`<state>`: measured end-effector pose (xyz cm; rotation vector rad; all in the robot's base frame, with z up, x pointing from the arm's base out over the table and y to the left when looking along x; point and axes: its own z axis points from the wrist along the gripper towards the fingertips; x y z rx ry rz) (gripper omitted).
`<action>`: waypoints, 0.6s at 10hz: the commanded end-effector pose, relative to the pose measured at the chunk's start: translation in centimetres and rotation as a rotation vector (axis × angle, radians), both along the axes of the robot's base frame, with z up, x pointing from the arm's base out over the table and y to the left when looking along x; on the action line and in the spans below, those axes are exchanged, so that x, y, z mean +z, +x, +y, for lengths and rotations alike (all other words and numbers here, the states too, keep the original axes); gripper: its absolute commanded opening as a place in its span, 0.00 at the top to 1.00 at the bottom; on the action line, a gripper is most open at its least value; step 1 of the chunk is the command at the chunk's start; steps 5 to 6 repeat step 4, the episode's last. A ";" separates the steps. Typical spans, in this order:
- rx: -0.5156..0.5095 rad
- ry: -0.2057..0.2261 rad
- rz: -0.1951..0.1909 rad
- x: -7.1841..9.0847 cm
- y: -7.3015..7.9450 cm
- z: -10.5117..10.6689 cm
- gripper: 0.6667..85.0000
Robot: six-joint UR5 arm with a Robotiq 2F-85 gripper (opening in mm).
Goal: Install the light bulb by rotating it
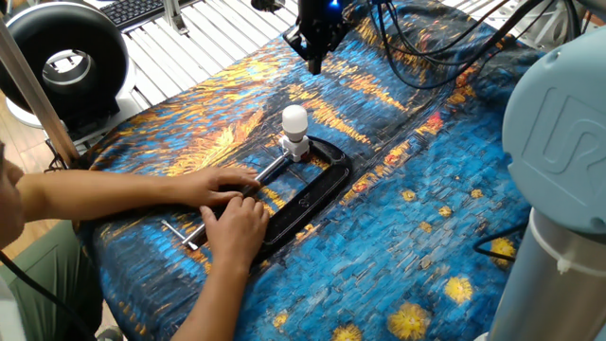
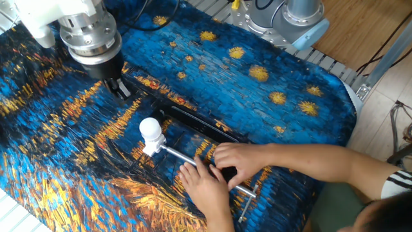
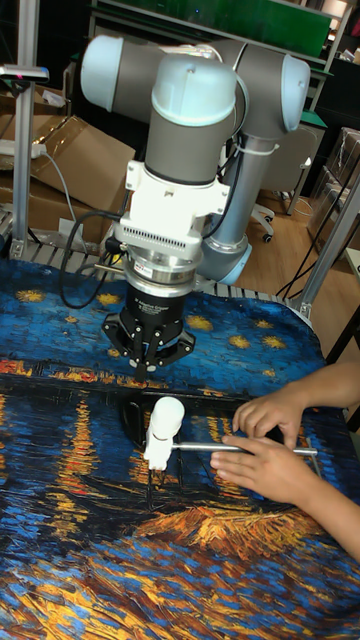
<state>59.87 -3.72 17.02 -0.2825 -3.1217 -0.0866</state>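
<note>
The small white light bulb (image 1: 294, 117) (image 2: 150, 128) (image 3: 166, 414) stands upright on a white socket base (image 1: 298, 147), which sits between the ends of a black C-clamp (image 1: 318, 187) (image 2: 196, 120) lying flat on the painted cloth. My gripper (image 1: 315, 61) (image 2: 121, 90) (image 3: 148, 367) hangs above the cloth behind the bulb, apart from it, with its fingers drawn together and nothing between them. Two human hands (image 1: 230, 204) (image 2: 217, 171) (image 3: 268, 445) rest on the clamp's metal screw rod (image 3: 205, 447).
A person's arms reach in from the cloth's near side. A black round device (image 1: 64, 64) stands off the cloth at the far left. Cables (image 1: 426, 43) trail behind the gripper. The arm's base (image 2: 293, 16) is at the table's edge.
</note>
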 end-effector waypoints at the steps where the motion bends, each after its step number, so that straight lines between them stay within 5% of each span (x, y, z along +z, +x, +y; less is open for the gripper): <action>1: 0.025 0.014 -0.007 0.0 0.2 0.2 1.00; 6: 0.049 -0.004 -0.007 -0.1 0.3 -0.3 1.00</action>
